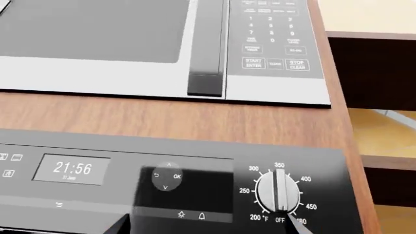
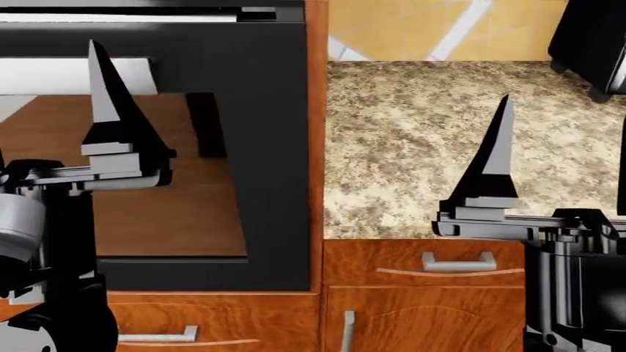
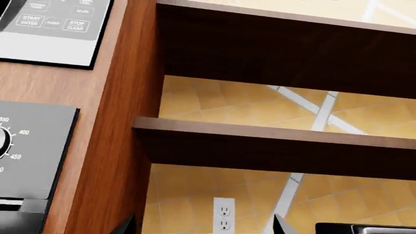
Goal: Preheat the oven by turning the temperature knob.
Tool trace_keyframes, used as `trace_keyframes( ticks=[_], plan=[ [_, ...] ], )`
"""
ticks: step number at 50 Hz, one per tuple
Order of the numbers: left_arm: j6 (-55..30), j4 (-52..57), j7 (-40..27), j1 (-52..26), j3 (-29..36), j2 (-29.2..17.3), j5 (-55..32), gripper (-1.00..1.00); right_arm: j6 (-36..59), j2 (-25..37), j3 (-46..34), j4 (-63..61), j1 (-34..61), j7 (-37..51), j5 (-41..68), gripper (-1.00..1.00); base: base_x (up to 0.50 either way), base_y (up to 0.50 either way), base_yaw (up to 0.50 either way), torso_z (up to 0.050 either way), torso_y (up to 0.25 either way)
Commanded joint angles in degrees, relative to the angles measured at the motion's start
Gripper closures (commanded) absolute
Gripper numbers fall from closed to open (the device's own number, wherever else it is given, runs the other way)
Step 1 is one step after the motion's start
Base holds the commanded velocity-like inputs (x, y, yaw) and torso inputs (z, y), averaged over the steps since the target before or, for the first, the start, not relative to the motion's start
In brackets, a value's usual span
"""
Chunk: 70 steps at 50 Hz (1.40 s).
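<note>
The black oven (image 2: pixel 264 66) fills the left of the head view, its glass door window (image 2: pixel 146 191) reflecting wood. In the left wrist view its control panel (image 1: pixel 195 161) shows a 21:56 clock (image 1: pixel 73 168) and the white temperature knob (image 1: pixel 279 191), whose ridge stands in line with the 350 and OFF marks. My left gripper (image 1: pixel 209 228) is open and empty a short way in front of the panel, with one fingertip (image 1: pixel 300 225) just below the knob. My right gripper (image 2: pixel 561 147) is open and empty over the counter. The knob's edge also shows in the right wrist view (image 3: pixel 3 141).
A white microwave (image 1: pixel 273 83) with a keypad sits above the oven panel. A speckled stone counter (image 2: pixel 411 147) lies right of the oven, with wooden drawers (image 2: pixel 430 271) below. Wooden shelves (image 3: pixel 273 136) and a wall outlet (image 3: pixel 223 214) face the right wrist. A dark appliance (image 2: pixel 587 44) stands at the counter's back right.
</note>
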Motion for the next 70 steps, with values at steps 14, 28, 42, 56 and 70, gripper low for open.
trace_keyframes(
  ticks=[14, 28, 42, 56, 70],
  plan=[
    [0.3, -0.1, -0.9, 0.0, 0.6, -0.9, -0.3, -1.00, 0.0, 1.0, -0.6, -0.4, -0.1, 1.0, 0.5, -1.00, 0.00, 0.50, 0.00, 0.000, 0.000],
    [0.2, 0.0, -1.3, -0.1, 0.6, -1.4, -0.8, -1.00, 0.1, 1.5, -0.8, -0.4, -0.1, 1.4, 1.0, -1.00, 0.00, 0.50, 0.00, 0.000, 0.000],
    [0.7, -0.3, -1.8, -0.1, 1.2, -1.8, -0.6, -1.00, -0.1, 1.9, -1.1, -0.1, 0.1, 2.3, 0.9, -1.00, 0.00, 0.48, 0.00, 0.000, 0.000],
    [0.9, -0.1, -2.2, 0.0, 1.4, -2.2, -0.8, -1.00, -0.1, 2.1, -0.9, -0.1, 0.0, 2.8, 2.0, -1.00, 0.00, 0.04, 0.00, 0.000, 0.000],
    [4.2, 0.3, -0.2, 1.2, 0.7, -3.1, -4.2, -1.00, 0.5, 2.8, -1.1, -0.8, -0.2, 3.4, 2.2, -1.00, 0.00, 0.00, 0.00, 0.008, 0.000]
  ],
)
